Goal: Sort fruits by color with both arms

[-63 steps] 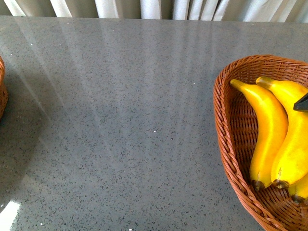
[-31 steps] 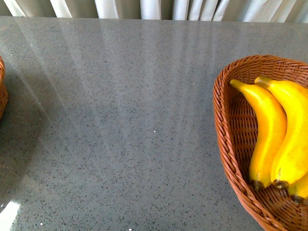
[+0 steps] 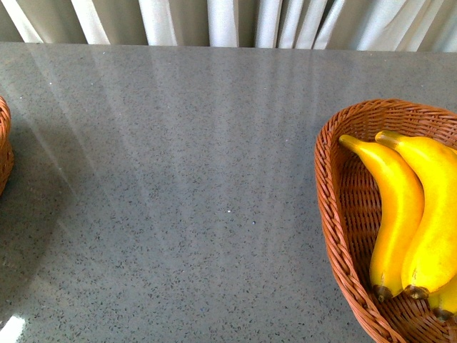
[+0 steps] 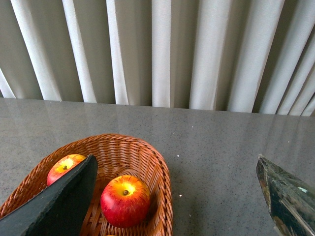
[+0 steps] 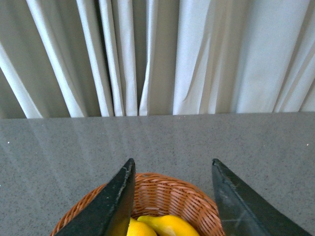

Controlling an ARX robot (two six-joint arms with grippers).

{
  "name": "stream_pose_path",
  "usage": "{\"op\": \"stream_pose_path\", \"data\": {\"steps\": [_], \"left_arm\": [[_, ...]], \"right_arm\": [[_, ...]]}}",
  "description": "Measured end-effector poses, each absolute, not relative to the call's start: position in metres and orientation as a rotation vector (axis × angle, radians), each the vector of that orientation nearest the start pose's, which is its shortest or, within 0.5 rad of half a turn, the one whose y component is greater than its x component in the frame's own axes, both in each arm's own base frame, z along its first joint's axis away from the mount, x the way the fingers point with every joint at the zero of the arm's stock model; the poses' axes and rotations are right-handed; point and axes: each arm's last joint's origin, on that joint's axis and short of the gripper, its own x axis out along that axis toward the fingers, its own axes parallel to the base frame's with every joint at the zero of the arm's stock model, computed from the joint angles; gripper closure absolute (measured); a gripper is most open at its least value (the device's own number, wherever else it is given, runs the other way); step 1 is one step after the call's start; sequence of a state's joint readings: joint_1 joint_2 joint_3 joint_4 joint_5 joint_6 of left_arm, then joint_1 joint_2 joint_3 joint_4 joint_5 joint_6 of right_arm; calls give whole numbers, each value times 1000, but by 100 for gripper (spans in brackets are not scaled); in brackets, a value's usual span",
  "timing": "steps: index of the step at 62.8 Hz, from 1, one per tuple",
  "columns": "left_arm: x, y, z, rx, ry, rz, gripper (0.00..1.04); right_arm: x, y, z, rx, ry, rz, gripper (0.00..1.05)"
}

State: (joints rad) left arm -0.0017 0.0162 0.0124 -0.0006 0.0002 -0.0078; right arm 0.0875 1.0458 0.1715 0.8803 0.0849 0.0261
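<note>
We see the grey speckled stone tabletop (image 3: 186,186) bare across its whole middle, with no fruit lying loose on it. At the right edge of the front view sits a brown woven wicker basket (image 3: 335,229), and in it lie two glossy curved yellow bananas (image 3: 400,207) side by side, touching, their brown tips toward us; a sliver of a third yellow fruit shows at the near right corner. At the far left edge only a slice of a second brown wicker basket (image 3: 3,143) appears. The left wrist view shows that basket (image 4: 157,172) holding two round red apples with yellow blush around the stem (image 4: 125,200), near each other but apart.

Neither arm shows in the front view. The left black two-fingered gripper (image 4: 177,196) hangs above and just beside the apple basket, its fingers spread wide and holding nothing. The right black two-fingered gripper (image 5: 172,196) hovers over the banana basket (image 5: 162,191), likewise spread and empty, with the bananas (image 5: 167,225) showing between its fingers below.

We judge the sorting to be finished or very nearly so: yellow on the right, red on the left, nothing visible left to carry. The step in hand looks like the clearing-away after a final drop. What the next move calls for, we think, is lifting both arms clear of the baskets, unless some fruit lies outside these views, which we cannot tell.
</note>
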Motion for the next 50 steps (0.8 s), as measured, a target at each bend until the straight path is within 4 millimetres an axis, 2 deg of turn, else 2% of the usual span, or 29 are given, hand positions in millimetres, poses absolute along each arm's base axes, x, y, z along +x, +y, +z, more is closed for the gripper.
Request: {"op": "stream_pose_path", "data": {"steps": [12, 27, 50], "left_arm": [[98, 0, 166, -8, 4, -2, 9], [98, 0, 166, -8, 4, -2, 9], [98, 0, 166, -8, 4, -2, 9]], "right_arm": [[168, 2, 174, 9, 16, 10, 103], [151, 0, 161, 5, 23, 1, 103], [131, 0, 170, 5, -10, 3, 103]]}}
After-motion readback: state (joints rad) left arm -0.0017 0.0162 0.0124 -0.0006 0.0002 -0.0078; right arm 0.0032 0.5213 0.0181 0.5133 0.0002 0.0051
